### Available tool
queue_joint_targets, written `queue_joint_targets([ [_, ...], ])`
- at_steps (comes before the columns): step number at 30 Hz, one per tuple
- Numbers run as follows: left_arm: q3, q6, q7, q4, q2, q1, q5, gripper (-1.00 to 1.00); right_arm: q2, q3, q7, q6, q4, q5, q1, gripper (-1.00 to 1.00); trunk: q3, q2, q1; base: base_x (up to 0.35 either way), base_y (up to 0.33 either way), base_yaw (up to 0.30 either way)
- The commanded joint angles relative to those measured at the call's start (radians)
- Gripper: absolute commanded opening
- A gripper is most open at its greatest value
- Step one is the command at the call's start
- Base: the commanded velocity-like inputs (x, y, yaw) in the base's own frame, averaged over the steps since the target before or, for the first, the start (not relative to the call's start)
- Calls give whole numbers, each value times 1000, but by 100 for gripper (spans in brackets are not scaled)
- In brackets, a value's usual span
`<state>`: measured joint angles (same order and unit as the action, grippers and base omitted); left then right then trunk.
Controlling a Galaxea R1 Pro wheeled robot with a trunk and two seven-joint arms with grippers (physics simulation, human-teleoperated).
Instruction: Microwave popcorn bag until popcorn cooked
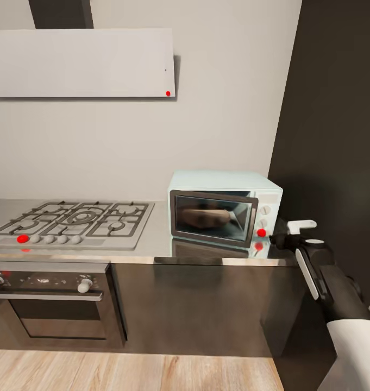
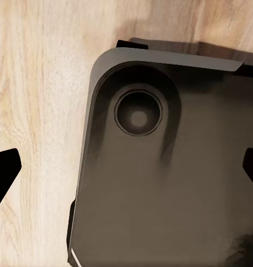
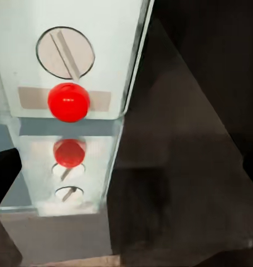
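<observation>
The pale mint-blue microwave [image 1: 224, 191] stands on the grey countertop [image 1: 152, 247] by the dark wall, its glass door slightly ajar. Through the glass the tan-brown popcorn bag [image 1: 205, 217] lies inside; the popcorn is hidden. My right gripper [image 1: 286, 233] hovers open just right of the microwave's side panel, close to the red round light [image 1: 261, 232]. In the right wrist view the panel's knob [image 3: 65, 53] and red light [image 3: 68, 102] are very near, with dark fingertips [image 3: 4, 181] at the frame's edges. My left gripper [image 2: 126, 169] is open over the floor.
A gas hob [image 1: 76, 220] with a red knob lies left on the worktop, a built-in dark oven [image 1: 49, 304] below it, a range hood [image 1: 81, 62] above. A tall dark panel [image 1: 337, 136] flanks the microwave. The robot's dark base [image 2: 171, 167] covers wooden floor [image 2: 37, 100].
</observation>
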<state>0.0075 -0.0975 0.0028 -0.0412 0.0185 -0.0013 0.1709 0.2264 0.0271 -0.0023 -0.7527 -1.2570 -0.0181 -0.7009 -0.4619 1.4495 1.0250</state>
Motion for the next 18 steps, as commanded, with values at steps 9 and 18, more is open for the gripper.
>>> queue_joint_targets([
  [9, 1, -2, 1, 0, 0, 0, 6, 100, 6, 55, 1, -20, -18, 0, 0, 100, -1, 1, 0, 8, 0, 0],
  [18, 2, -2, 0, 0, 1, 0, 9, 100, -5, 54, 1, -19, -68, 4, 0, 100, -1, 1, 0, 282, 0, 0],
])
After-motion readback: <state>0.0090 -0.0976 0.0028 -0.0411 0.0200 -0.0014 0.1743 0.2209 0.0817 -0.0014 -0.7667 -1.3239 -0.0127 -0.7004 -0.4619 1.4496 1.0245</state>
